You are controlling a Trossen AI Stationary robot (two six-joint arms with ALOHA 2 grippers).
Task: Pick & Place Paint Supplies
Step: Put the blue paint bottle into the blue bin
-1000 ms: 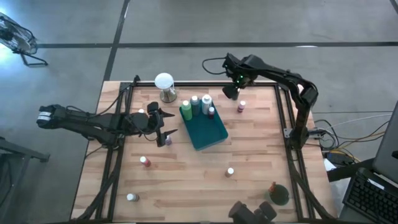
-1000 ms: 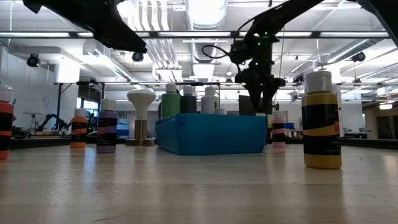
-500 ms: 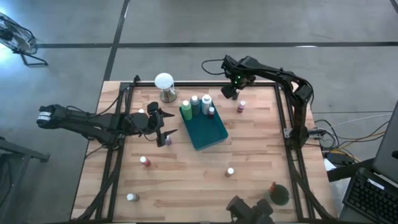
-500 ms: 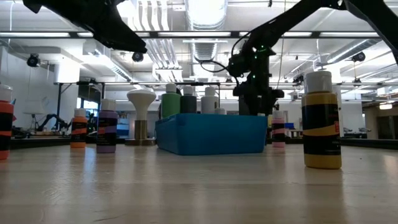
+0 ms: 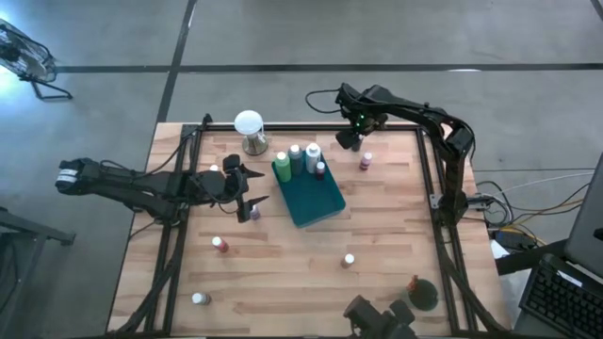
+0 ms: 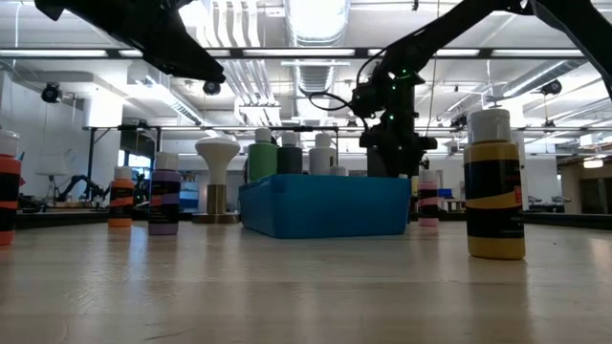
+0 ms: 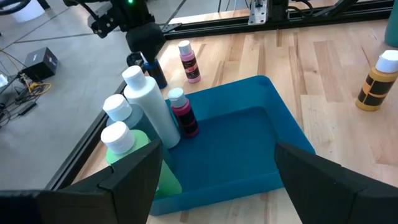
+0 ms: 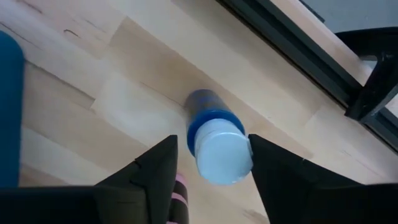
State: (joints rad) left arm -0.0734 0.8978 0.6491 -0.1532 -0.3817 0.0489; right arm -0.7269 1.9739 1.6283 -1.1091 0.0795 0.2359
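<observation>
Up top, my right claw (image 5: 347, 139) is hanging over the far edge of the bench (image 5: 283, 282), just beyond the teal tray (image 5: 320, 202) and near a pink bottle (image 5: 366, 161). My left claw (image 5: 252, 191) is waiting beside the tray's left side, with a purple bottle (image 5: 254, 213) just beside it.

Down at bench level, my right claw is dropping in behind the tray's far right end. A tall yellow bottle with black bands (image 6: 494, 186) is standing close to the lens.

Through my left wrist, my own fingers (image 7: 124, 180) are standing wide apart with the tray between them. A tall white bottle (image 7: 152, 109), a small red one (image 7: 183, 115) and the green bottles are crowding one end of the tray. Past them, my right claw is sitting over a small blue bottle (image 7: 153, 70) on bare wood.

Through my right wrist, that's the prize. It is a stubby blue bottle with a round white cap, upright on the pale planks just outside the tray. My fingers (image 8: 155, 171) are straddling the cap, apart. One is looking right against it, while a sliver of wood is showing at the other. I'm not clamping it.
</observation>
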